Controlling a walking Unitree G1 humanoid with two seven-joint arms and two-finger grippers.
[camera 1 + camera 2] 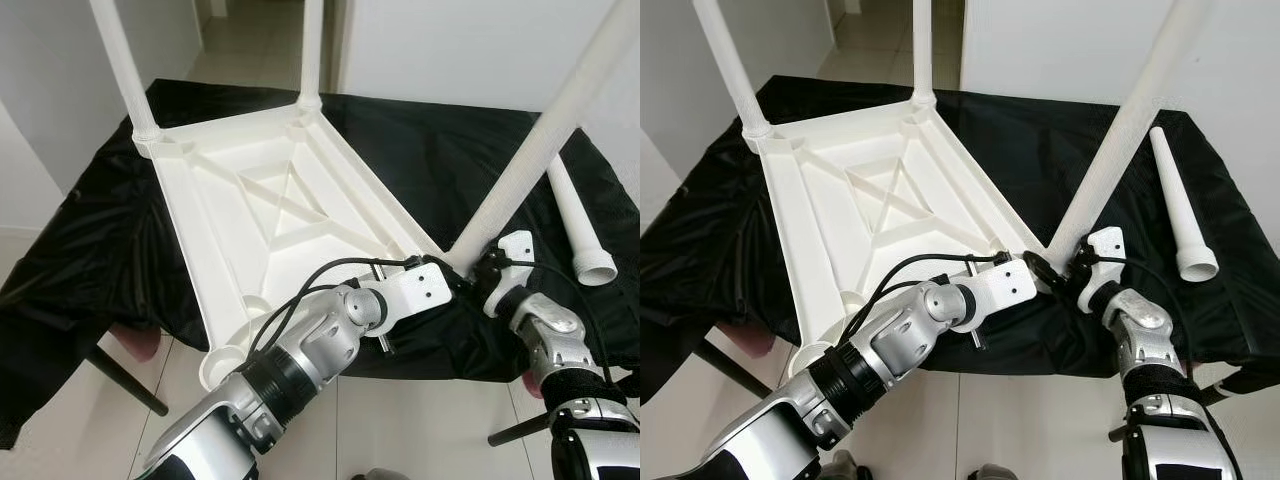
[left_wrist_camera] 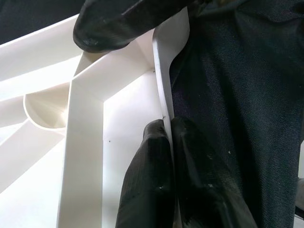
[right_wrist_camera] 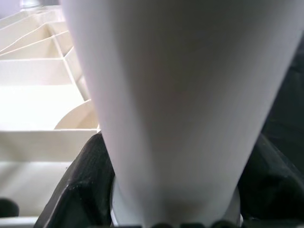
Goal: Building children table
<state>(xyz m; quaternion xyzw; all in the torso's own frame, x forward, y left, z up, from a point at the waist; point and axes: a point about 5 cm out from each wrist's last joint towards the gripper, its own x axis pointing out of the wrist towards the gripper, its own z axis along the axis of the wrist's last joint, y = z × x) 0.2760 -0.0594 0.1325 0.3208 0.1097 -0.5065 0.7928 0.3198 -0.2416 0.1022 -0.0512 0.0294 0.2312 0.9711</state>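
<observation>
Tabletop (image 1: 270, 200) lies upside down on the bench (image 1: 420, 140), which is draped in black cloth (image 1: 720, 250). Ribbed underside faces up.

Two far legs (image 1: 125, 65) stand upright in their corner sockets. A third leg (image 1: 545, 135) is seated at the near right corner and tilts out to the right. The fourth leg (image 1: 1178, 205) lies loose on the cloth, at the right side, wide end toward the robot.

Left gripper (image 1: 455, 275) is at the near right corner. In its wrist view two black fingers (image 2: 156, 185) are closed on the thin tabletop rim (image 2: 164, 71), one on each side of it.

Right gripper (image 1: 490, 268) is at the base of the tilted leg. In its wrist view black fingers (image 3: 78, 190) sit on both sides of the leg's foot, clamped on it, just above the socket.

The empty near left socket (image 1: 225, 360) overhangs the bench edge, floor tiles (image 1: 400, 430) below.
</observation>
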